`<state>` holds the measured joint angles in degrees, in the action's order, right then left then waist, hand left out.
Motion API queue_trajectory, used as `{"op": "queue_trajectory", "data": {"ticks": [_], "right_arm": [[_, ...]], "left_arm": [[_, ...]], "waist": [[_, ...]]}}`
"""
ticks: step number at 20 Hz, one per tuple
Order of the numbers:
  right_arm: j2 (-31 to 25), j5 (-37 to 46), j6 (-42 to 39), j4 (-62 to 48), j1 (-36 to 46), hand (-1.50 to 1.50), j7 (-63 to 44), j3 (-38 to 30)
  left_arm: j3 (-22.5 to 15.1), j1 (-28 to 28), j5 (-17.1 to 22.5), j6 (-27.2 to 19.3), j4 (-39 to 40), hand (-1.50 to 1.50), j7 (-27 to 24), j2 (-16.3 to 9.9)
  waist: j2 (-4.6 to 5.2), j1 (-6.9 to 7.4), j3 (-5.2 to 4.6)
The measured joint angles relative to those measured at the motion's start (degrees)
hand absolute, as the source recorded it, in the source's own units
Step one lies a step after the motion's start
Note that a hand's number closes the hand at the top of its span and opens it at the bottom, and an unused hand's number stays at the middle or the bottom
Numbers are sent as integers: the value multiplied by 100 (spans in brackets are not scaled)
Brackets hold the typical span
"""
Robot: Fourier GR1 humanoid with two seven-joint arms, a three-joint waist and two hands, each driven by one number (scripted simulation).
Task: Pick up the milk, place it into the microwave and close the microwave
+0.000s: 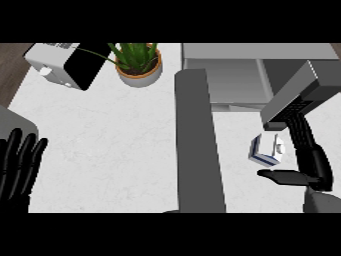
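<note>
Your right hand point(306, 172) sits near the worktop's point(114, 145) right front edge with its fingers straight and close together, thumb spread under the milk point(267, 149), which stands just beside the palm and is not yet enclosed; bring the fingers round its far side and the thumb against its near side before you lift. Your left hand point(10, 165) rests open, fingers up, at the front left edge. Beyond the milk the microwave point(232, 75) stands open at the back right edge, its door point(199, 140) swung towards you, so carry the milk in clear of it.
</note>
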<state>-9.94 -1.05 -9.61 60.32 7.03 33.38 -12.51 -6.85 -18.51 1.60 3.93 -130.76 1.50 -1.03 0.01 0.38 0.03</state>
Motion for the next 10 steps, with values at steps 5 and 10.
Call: {"op": "queue_trajectory", "data": {"ticks": [5,10], "right_arm": [[-155,-4,-215,-1181,314,-150,793,-177],[-259,50,-315,-2410,773,-150,1524,-302]], "left_arm": [[-77,-38,-106,-27,115,-150,-130,29],[-122,-170,-181,-10,119,-150,-279,37]], "waist": [[4,8,1],[7,23,1]]}}
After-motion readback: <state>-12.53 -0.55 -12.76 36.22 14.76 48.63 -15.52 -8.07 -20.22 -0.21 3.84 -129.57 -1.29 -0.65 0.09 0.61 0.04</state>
